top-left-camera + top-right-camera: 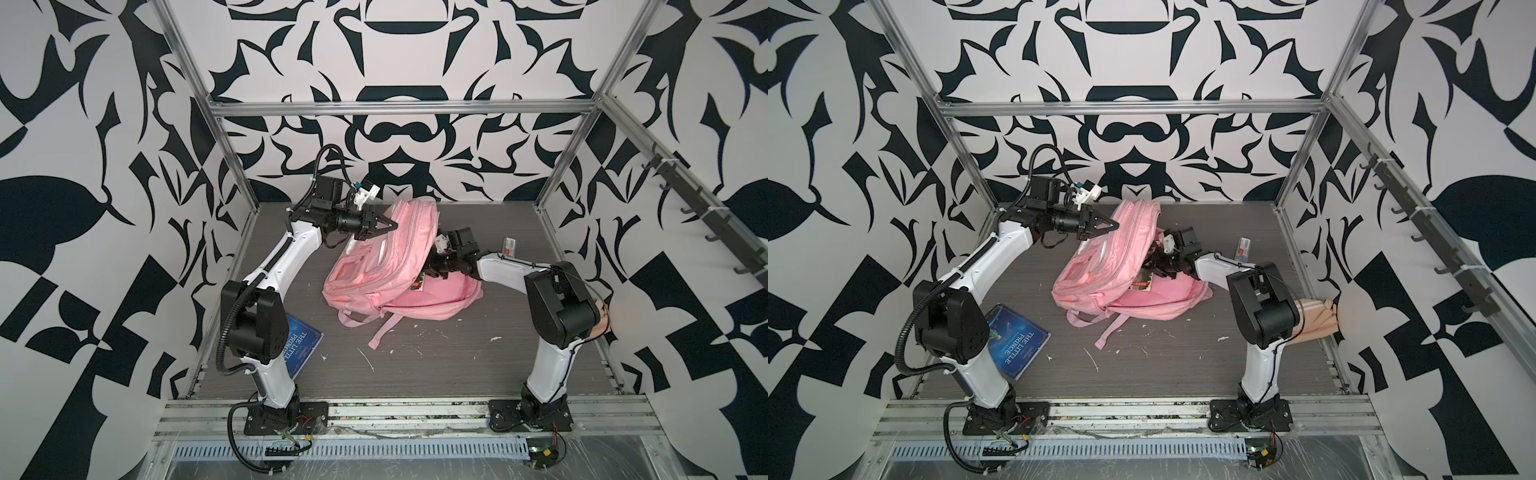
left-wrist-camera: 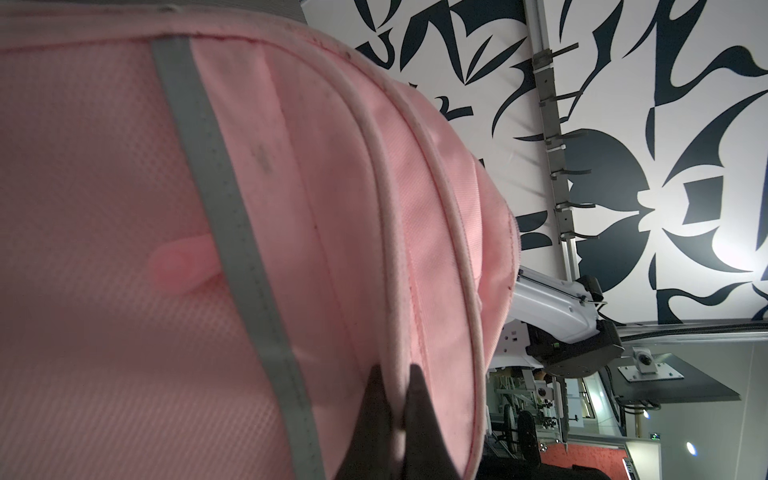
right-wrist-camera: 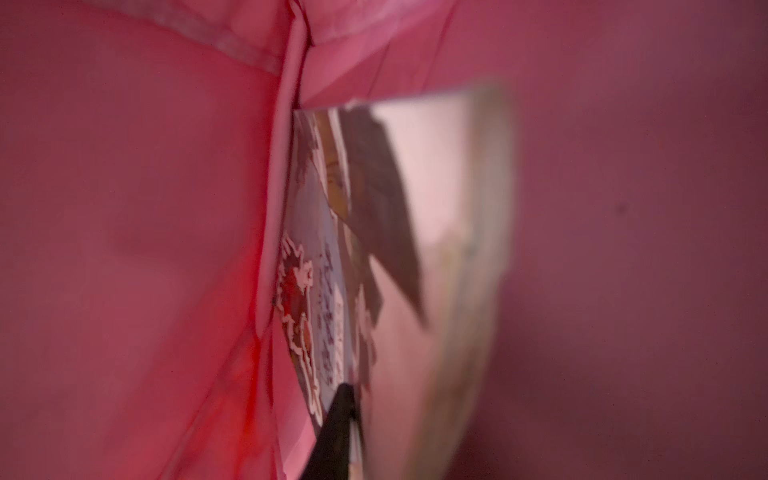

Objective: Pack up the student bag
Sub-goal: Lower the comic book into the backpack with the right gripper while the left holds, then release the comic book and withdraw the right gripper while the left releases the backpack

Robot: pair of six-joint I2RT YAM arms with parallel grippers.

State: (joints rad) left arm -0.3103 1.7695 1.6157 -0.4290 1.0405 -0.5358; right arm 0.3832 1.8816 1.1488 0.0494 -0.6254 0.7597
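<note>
The student bag (image 1: 374, 266) is matt woven pink cloth, the blue book (image 1: 1017, 345) smooth paper, the tabletop (image 1: 457, 357) scuffed grey woodgrain.

Both top views look steeply down from high at the front of the cell. They take in the whole grey table (image 1: 415, 365), with the arm bases (image 1: 286, 419) along the lower edge of the frame and the patterned back wall (image 1: 399, 137) at the top; the two pictures are nearly equal. The left wrist camera sits very near the pink backpack (image 2: 124, 249), looking along its side past the left gripper (image 2: 392, 399) toward the right arm (image 2: 552, 307) — which both top views also show. The right wrist camera is inside the backpack — close and blurred, facing a booklet (image 3: 324, 291).
</note>
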